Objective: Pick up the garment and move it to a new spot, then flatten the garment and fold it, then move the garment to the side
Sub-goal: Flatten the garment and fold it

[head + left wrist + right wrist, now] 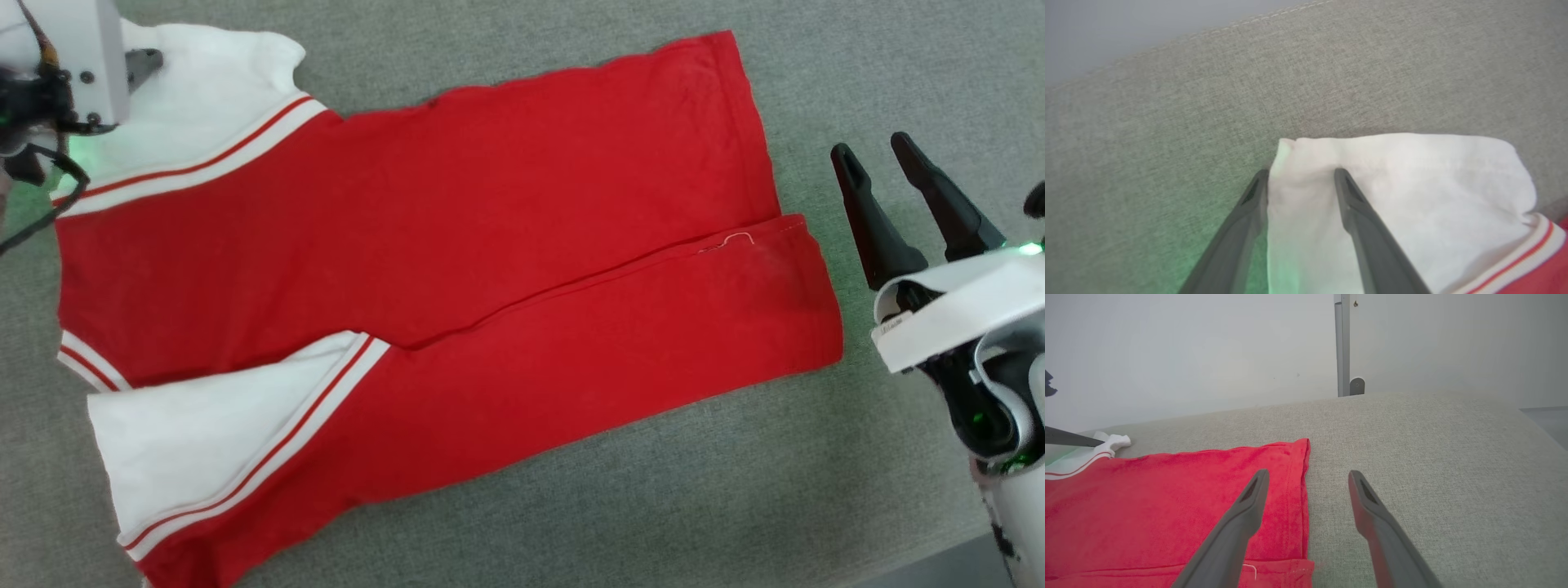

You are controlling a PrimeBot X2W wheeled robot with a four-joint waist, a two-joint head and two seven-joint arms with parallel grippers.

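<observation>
The left claw [1300,177] stands at the upper left of the head view, its fingers apart on either side of the edge of the white sleeve [1412,183], with a pucker of cloth between them. To my eye it isn't clamped. The right claw [872,149] hangs wide with nothing in it at the right of that frame, just beside the hem.

The garment [424,245] lies spread across the middle of the grey upholstered surface [653,506], sleeves at the left, hem at the right. I'd judge it already moved and flattened. The lower long side seems to be laid over the middle, so the folding looks begun. The upper sleeve is still out. The remaining folds and the move to the side appear to be left.

A small label [891,327] on the right wrist band carries print too small to read. I can make out no brand on the cloth.
</observation>
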